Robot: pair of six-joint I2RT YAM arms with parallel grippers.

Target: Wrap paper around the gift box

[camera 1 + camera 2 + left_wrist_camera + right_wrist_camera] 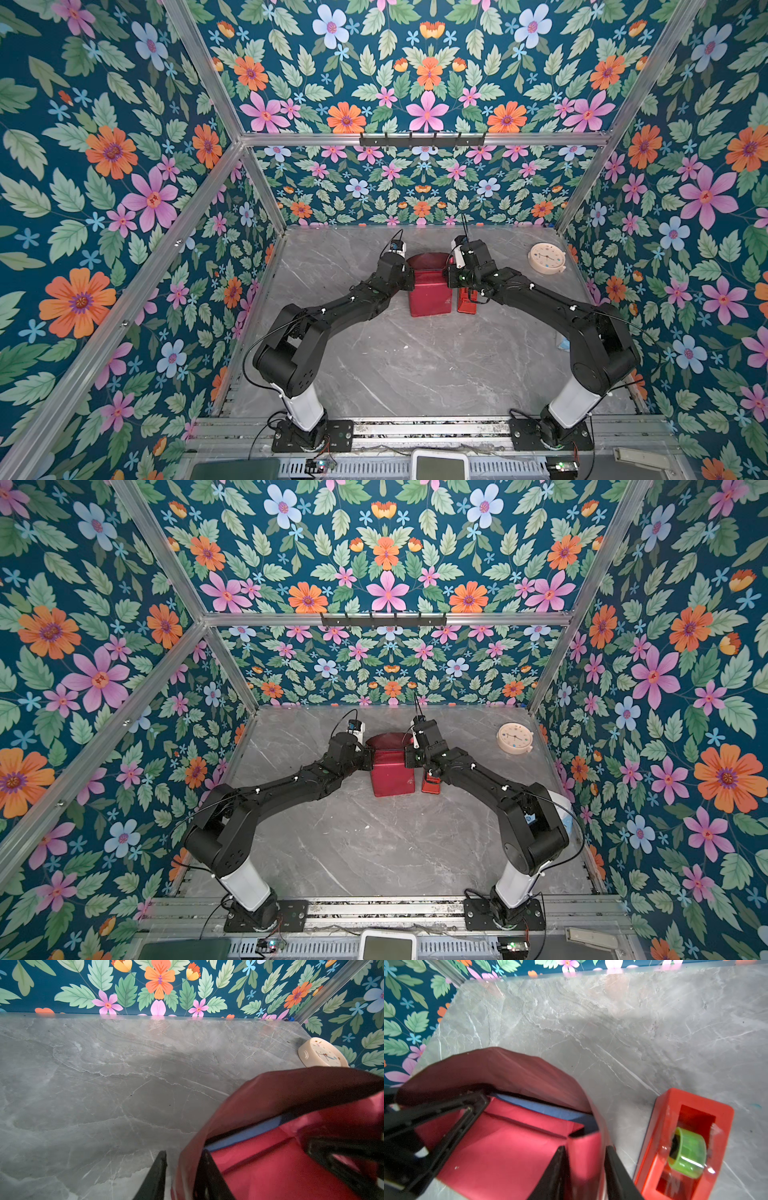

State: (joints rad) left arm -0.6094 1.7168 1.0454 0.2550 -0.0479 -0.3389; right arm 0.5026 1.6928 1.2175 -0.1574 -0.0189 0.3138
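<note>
The gift box (550, 1109) sits on the grey marble surface (415, 365), midway between its left and right edges and nearer the far edge than the edge where the arms are mounted. The paper (430, 295) covers almost all of it. In both top views only a red parcel shows. In the wrist views a narrow blue strip of the box (249, 1132) shows between the sheet folded over its top and a rear flap. That flap stands up in a curve on the far side, its dull maroon face turned toward the box.

The left tool (409, 276) is at the parcel's left side. In its wrist view, the tool (184, 1159) has one finger (158, 1176) outside the paper's side wall and the other over the top. A thin sliver of surface shows beside the outer finger, so I cannot tell whether it pinches the sheet.

The right tool (449, 278) is at the parcel's right side. Seen from its wrist, the tool (585, 1151) is part open around the paper, with the folded side wall filling the gap between the fingers.

A red tape dispenser (654, 1147) with a green roll stands just beside the parcel's right side, under the right arm. A cream clock (546, 257) lies near the far right corner.
</note>
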